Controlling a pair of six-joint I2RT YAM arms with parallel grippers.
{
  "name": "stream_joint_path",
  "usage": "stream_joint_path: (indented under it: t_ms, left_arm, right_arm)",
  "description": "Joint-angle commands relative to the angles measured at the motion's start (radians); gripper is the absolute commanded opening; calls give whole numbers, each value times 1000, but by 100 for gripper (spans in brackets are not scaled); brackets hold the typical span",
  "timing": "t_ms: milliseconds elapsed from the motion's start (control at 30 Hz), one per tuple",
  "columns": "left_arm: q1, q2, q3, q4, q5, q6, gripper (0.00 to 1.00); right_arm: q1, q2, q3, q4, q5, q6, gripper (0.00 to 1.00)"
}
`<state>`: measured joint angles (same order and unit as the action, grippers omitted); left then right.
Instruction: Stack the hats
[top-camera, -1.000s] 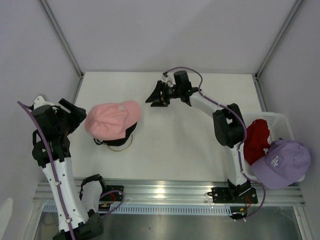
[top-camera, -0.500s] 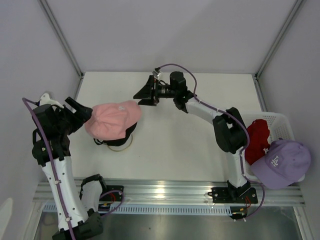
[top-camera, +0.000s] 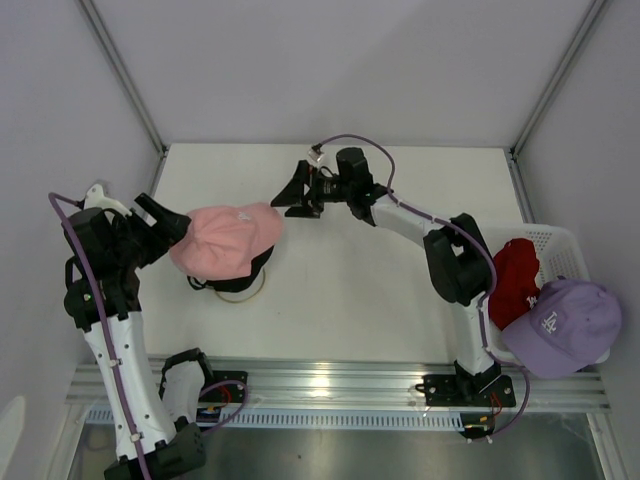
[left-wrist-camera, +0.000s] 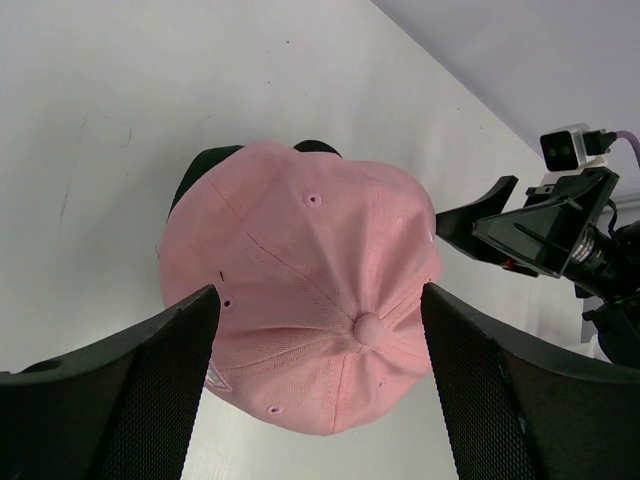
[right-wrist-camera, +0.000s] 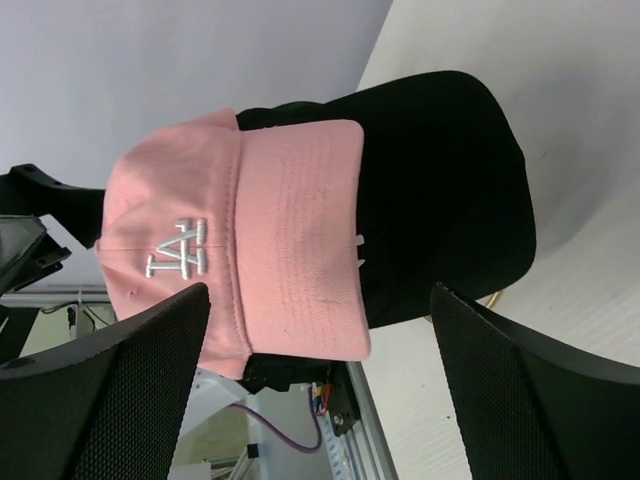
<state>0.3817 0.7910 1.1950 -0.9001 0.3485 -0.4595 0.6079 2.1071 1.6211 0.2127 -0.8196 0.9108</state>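
1. Pink hat (top-camera: 225, 240): stacked on a black hat (right-wrist-camera: 440, 200), near the tabletop's left edge.
2. Red hat (top-camera: 515, 280), lavender hat (top-camera: 560, 325): kept in a basket (top-camera: 560, 238) at the right edge.
3. Left gripper (top-camera: 168, 225), right gripper (top-camera: 293, 198): both spread wide, set either side of the pink hat.

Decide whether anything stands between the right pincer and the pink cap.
Nothing visible does. Only table surface lies between the open right pincer and the pink cap's brim; the left pincer is at the cap's opposite side.
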Motion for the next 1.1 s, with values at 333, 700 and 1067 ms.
stream_joint_path:
  t_ms: [333, 700, 1067]
  left_arm:
    - [2, 5, 3, 29, 18, 28, 85]
    - [3, 14, -15, 43, 26, 24, 85]
    - [2, 19, 17, 26, -12, 30, 85]
  right_arm:
    - [35, 82, 10, 270, -122, 190, 59]
    - [35, 64, -4, 384, -133, 270, 4]
    - [53, 1, 31, 523, 2, 450, 0]
